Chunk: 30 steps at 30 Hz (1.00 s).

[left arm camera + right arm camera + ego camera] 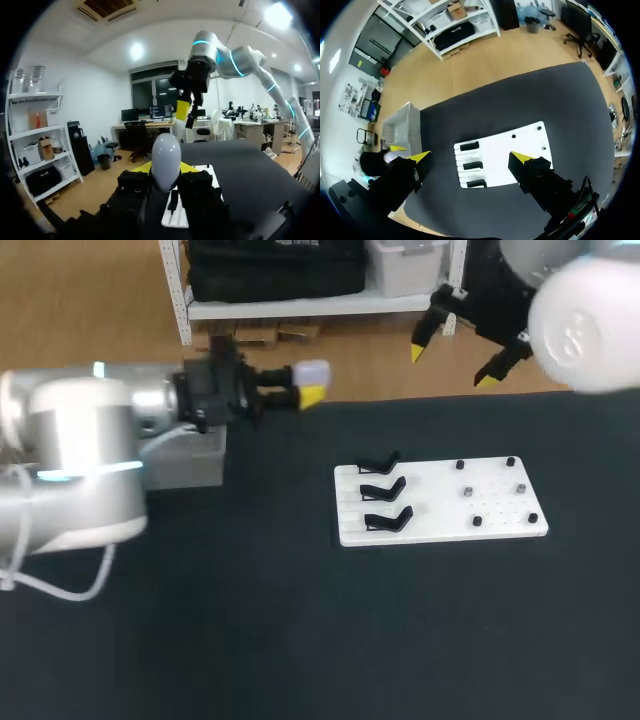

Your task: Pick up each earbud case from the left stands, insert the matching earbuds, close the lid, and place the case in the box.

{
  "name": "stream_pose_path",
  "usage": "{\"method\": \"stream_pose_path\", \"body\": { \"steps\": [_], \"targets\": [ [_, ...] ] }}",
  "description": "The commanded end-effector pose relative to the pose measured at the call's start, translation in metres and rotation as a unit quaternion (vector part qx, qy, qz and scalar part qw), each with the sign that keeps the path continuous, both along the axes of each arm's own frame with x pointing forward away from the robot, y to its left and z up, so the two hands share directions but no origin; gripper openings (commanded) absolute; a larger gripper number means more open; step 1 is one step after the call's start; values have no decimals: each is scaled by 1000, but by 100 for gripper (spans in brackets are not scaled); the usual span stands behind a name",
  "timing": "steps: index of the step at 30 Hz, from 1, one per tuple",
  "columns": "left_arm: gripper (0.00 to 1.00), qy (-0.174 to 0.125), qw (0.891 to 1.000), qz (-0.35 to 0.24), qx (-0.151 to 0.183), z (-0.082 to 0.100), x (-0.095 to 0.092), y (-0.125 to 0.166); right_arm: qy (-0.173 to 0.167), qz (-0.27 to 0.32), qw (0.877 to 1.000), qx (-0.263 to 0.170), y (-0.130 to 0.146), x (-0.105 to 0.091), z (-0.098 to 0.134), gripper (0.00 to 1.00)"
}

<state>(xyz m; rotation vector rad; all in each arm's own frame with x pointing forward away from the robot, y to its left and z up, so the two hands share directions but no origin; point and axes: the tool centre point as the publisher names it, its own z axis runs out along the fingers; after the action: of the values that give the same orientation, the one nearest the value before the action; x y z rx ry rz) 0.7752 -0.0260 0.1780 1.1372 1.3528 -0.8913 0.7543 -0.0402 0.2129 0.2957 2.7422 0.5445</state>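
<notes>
My left gripper (308, 390) is shut on a white oval earbud case (314, 371), held in the air past the table's far edge, above and right of the grey box (196, 462). In the left wrist view the case (166, 159) stands upright between the yellow tips, lid closed. My right gripper (451, 365) hangs open and empty high over the far right, above the white board (440, 525). Three black stands (385, 490) line the board's left side. From the right wrist, the open gripper (470, 157) looks down on the board (520, 147).
Small black and grey pegs (468, 491) dot the board's right half. The grey box (397, 127) sits at the table's far left corner, partly under my left arm. Bare dark table surface lies in front of the board.
</notes>
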Motion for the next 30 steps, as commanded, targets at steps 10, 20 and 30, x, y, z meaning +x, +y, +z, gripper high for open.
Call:
{"method": "stream_pose_path", "body": {
  "steps": [10,20,30],
  "targets": [
    [0,-26,996,78,42,3,23,169,-95,-41,995,-9,-3,-8,-2,100],
    [0,8,992,114,54,-56,54,217,-95,-41,995,-9,-3,-8,-2,100],
    [28,57,987,134,64,-104,77,229,-95,-41,995,-9,-3,-8,-2,100]
  ]
}}
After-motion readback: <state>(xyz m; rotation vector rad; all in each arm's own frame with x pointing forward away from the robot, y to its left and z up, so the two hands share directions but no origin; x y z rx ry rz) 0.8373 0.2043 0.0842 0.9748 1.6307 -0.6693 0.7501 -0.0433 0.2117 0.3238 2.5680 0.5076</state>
